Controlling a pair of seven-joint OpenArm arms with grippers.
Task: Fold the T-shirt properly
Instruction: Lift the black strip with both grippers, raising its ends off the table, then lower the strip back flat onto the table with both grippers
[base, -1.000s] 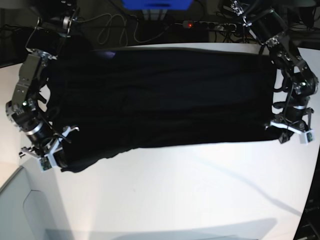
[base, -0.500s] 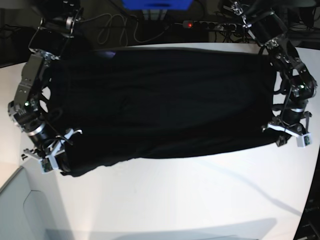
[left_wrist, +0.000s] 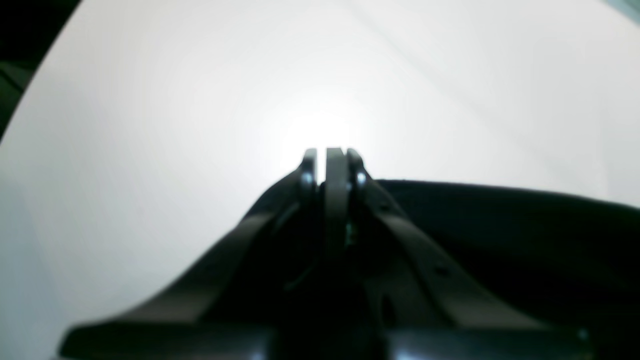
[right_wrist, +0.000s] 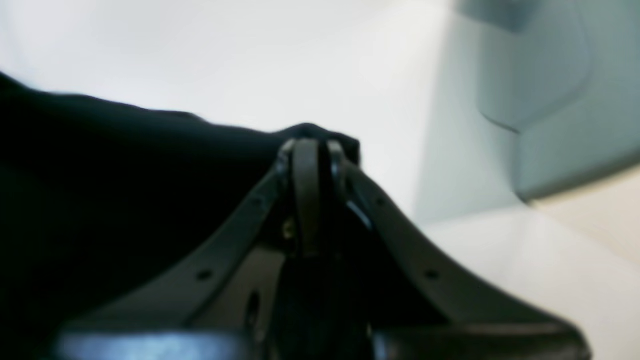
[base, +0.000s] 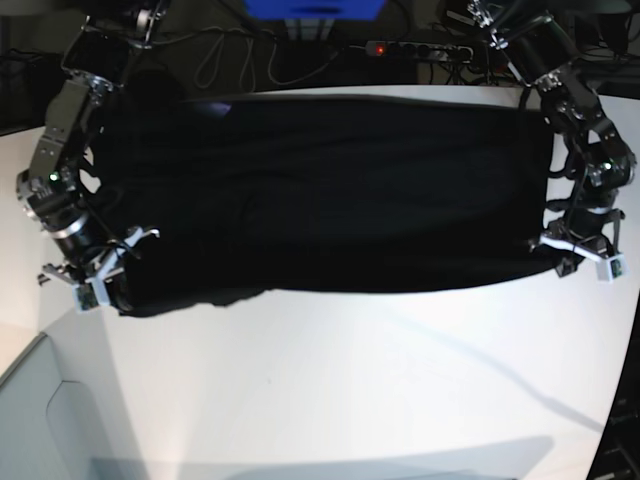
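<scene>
Base view: both grippers, left gripper (base: 572, 256) and right gripper (base: 108, 285), clamped shut on the T-shirt (base: 320, 190), have drawn its near edge back and straighter, advancing the fold.

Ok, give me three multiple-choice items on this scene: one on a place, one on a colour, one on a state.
1. Where does the left pincer hold the T-shirt?
A. at the middle of the far edge
B. at a near corner, on the base view's right
C. nowhere; it hangs clear of the cloth

2. What colour is the side of the T-shirt that shows?
A. plain black
B. white
C. red

3. How does the right pincer stand?
A. wide open above the table
B. shut on nothing
C. shut on the T-shirt

Key: 1 B, the base view shows it at that near corner. 2 A, only black cloth shows. 3 C, the right wrist view shows its jaws closed with black cloth bunched at the tips.
</scene>
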